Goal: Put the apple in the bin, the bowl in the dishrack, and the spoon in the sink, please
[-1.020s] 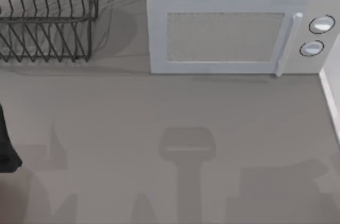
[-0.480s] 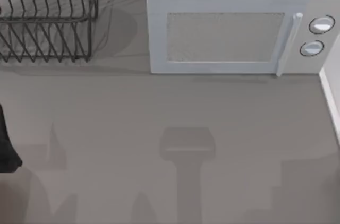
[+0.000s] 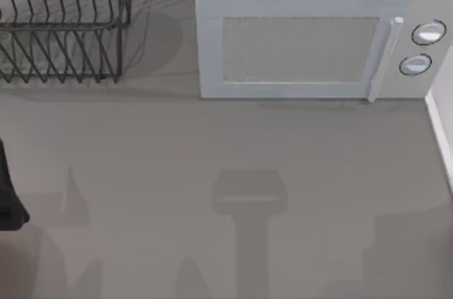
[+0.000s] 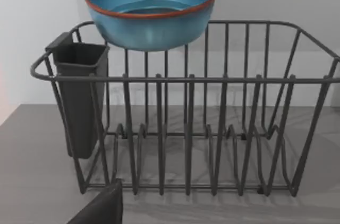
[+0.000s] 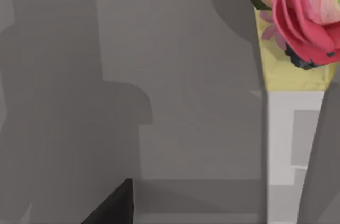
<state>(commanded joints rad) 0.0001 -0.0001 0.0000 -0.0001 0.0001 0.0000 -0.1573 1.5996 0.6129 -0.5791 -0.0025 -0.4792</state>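
**Bowl at the rack, apple and spoon not in view**

Bowl (image 4: pixel 151 9) is the one task thing you can check here. In the left wrist view it sits at the top of the rack (image 4: pixel 186 128), at the far rim, above the prongs and upright, not tilted. I cannot tell if it rests on the wires or hangs just over them. In the top view it peeks out at the far left corner, inside the rack (image 3: pixel 64 30) frame. It is wide and round, blue-teal with a thin reddish-brown rim, and it looks smooth and glossy.

I judge this step done or nearly done. For the apple and the spoon you cannot confirm anything from these pictures.

For both pincers you only see a dark tip at the edge of each wrist view, so I cannot tell whether either one is wide, narrow or holding something. A dark part of the left arm (image 3: pixel 8 193) stands at the table's left edge.
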